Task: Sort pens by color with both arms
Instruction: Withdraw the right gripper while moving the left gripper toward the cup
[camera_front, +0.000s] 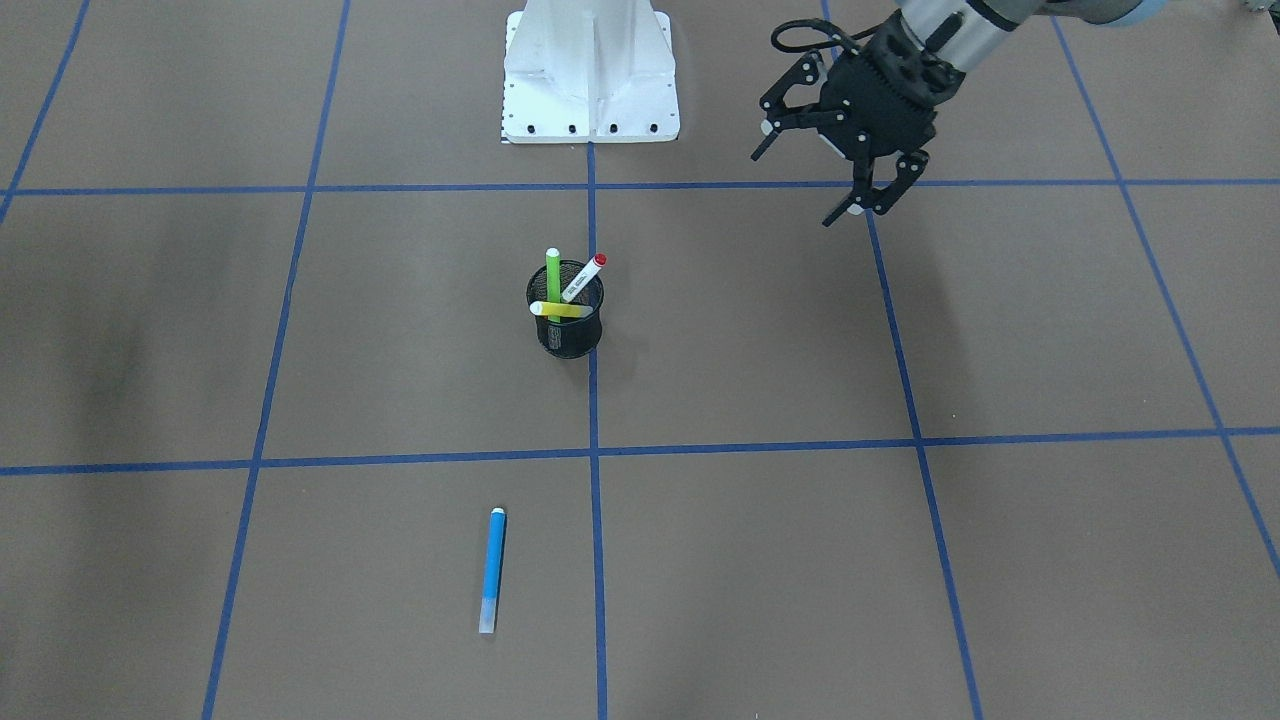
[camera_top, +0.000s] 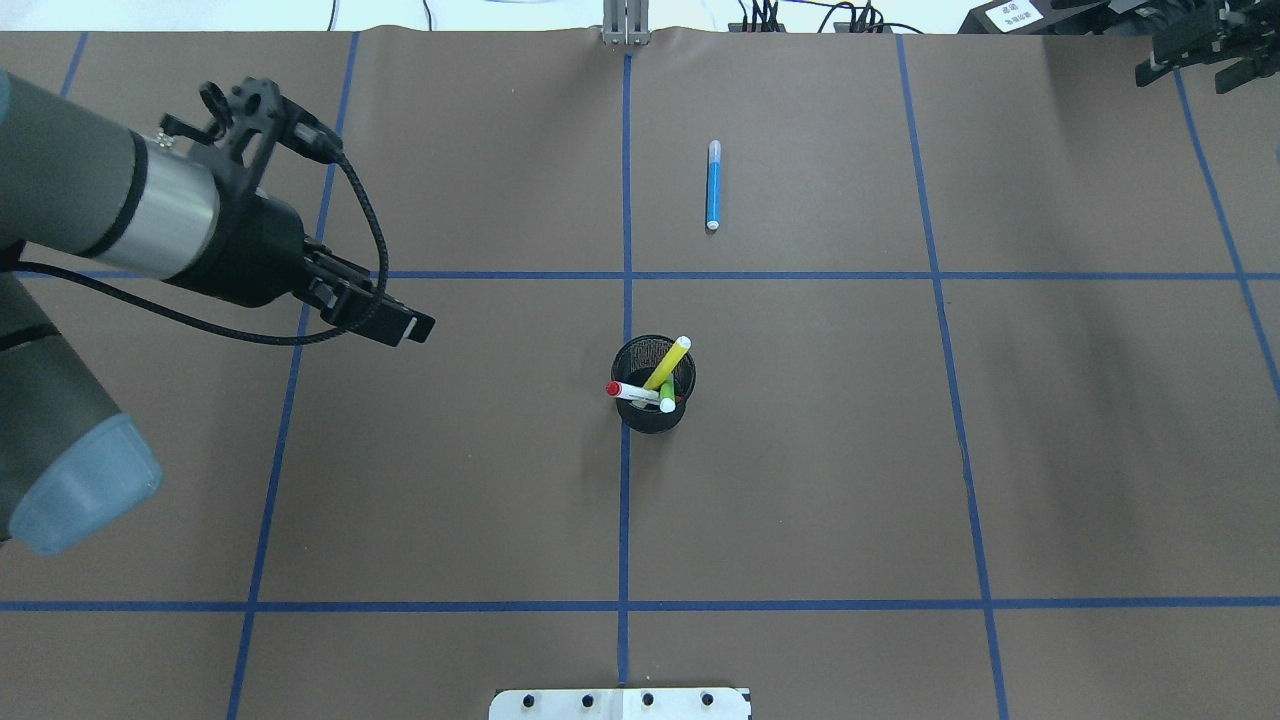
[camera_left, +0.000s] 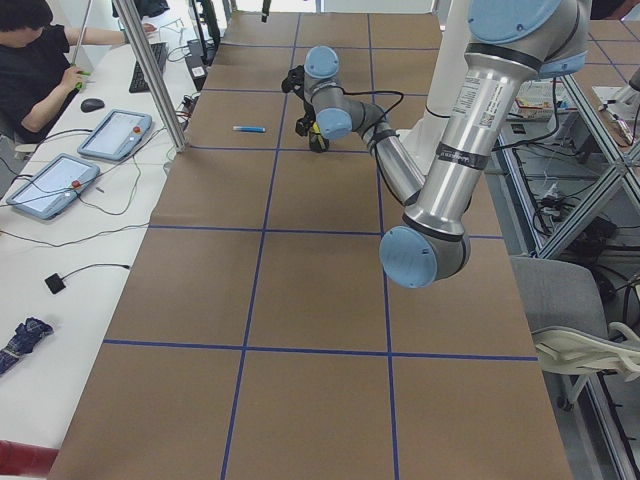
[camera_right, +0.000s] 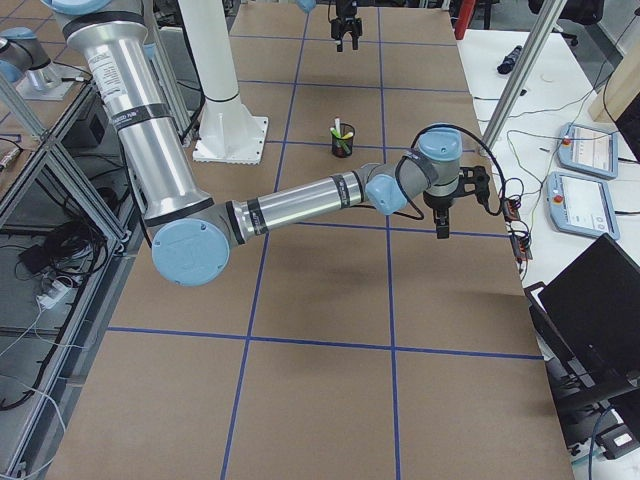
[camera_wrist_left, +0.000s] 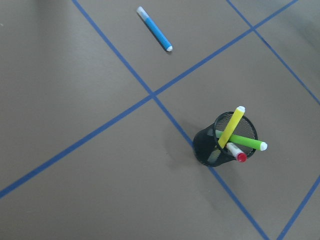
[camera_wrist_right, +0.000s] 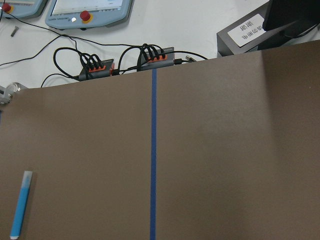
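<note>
Exterior front-facing: left tool (camera_front: 793, 190) hangs spread wide, empty; right tool (camera_top: 1195, 60), can't tell. Blue pen (camera_front: 492, 570) lies on counter (camera_front: 900, 560); green pen (camera_front: 553, 272), yellow pen (camera_front: 560, 309), white pen (camera_front: 585, 278) sit in mesh cup (camera_front: 570, 338).

The mesh cup (camera_wrist_left: 205, 149) hides the lower ends of the green pen (camera_wrist_left: 246, 142), yellow pen (camera_wrist_left: 231, 126) and white pen (camera_wrist_left: 235, 152).

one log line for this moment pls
left gripper: open, empty | right gripper: looks open, empty | blue pen: flat on table | green pen, yellow pen, white pen: in cup
</note>
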